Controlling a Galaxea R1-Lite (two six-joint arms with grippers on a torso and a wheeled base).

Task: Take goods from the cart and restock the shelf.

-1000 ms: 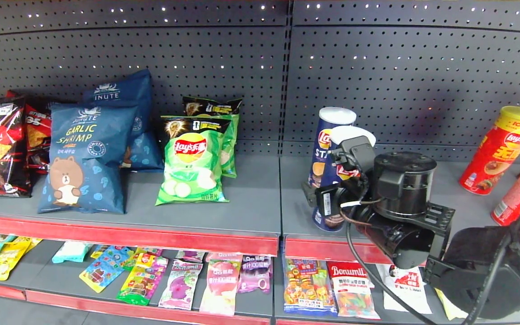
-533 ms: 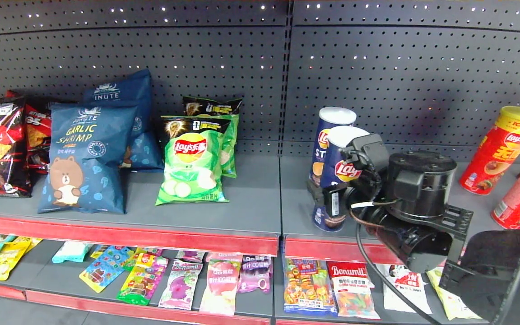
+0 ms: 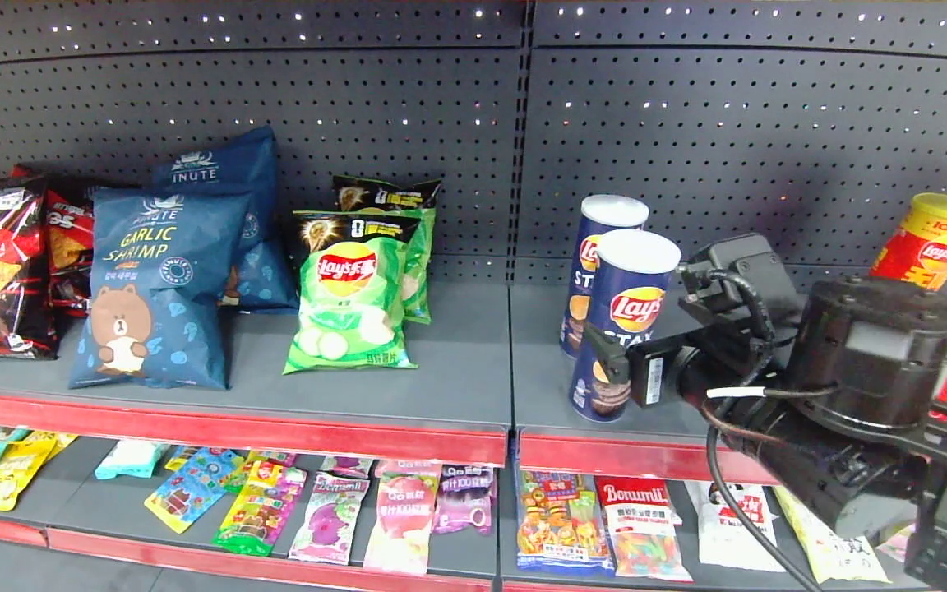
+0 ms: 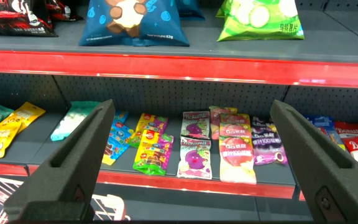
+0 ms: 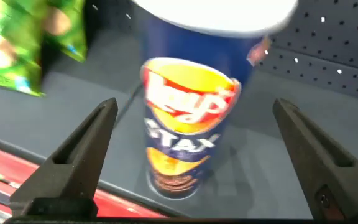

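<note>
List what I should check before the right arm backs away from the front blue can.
1. Standing: the front can is upright on the shelf: ok.
2. Release: the right gripper is open, with a gap on either side of the can: ok.
3. Footing: the can's base sits fully on the shelf, close to the front: ok.
4. Spacing: front can apart from the rear can: cannot tell, they overlap in the head view.
5. Next pick: the left gripper is open and empty: ok.
</note>
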